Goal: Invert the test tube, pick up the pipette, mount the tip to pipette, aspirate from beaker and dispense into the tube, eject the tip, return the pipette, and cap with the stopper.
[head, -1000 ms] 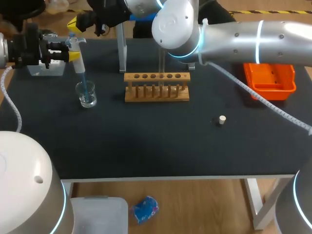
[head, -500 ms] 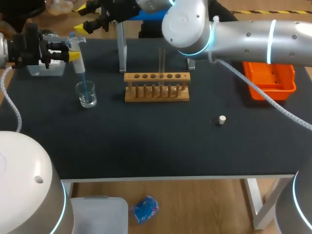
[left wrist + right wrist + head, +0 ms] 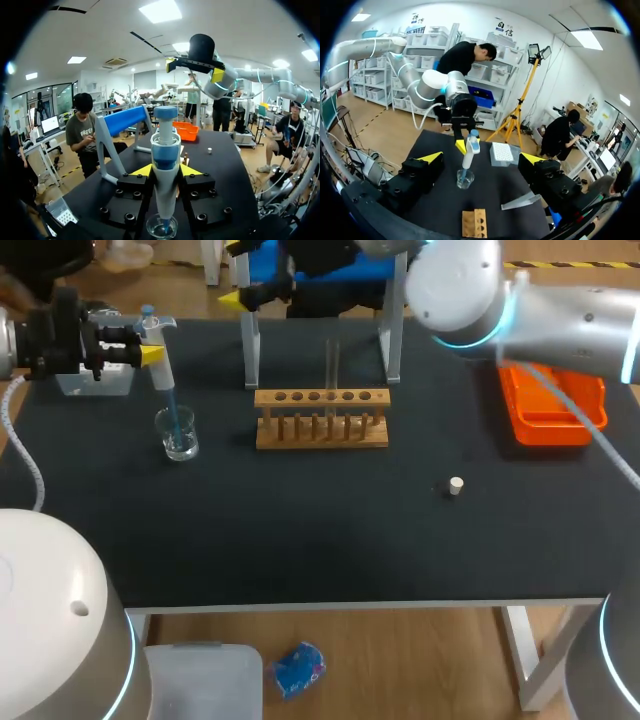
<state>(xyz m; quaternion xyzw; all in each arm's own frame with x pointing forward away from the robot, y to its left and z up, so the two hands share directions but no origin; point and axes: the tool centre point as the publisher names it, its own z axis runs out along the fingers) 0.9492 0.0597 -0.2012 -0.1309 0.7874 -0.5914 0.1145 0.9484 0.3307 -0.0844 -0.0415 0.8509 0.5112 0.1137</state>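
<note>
My left gripper (image 3: 140,348) is shut on the white-and-blue pipette (image 3: 158,352), which stands upright with its blue tip down in the small glass beaker (image 3: 178,436). In the left wrist view the pipette (image 3: 165,167) sits between the yellow fingertips (image 3: 142,170) over the beaker (image 3: 162,227). A clear test tube (image 3: 332,365) stands in the wooden rack (image 3: 320,420). The white stopper (image 3: 455,485) lies loose to the right. My right gripper (image 3: 245,295) hovers high at the table's back, open and empty; from it (image 3: 481,158) I see the pipette (image 3: 469,152) and beaker (image 3: 464,178) ahead.
A pipette stand (image 3: 320,270) with a blue crossbar stands behind the rack. An orange bin (image 3: 552,405) sits at the right. A tip box (image 3: 95,380) lies under my left arm at the far left. My right arm spans the back of the table.
My right gripper has opened wide and drawn back from above the pipette toward the right. The left gripper, pipette and beaker have stayed put.
</note>
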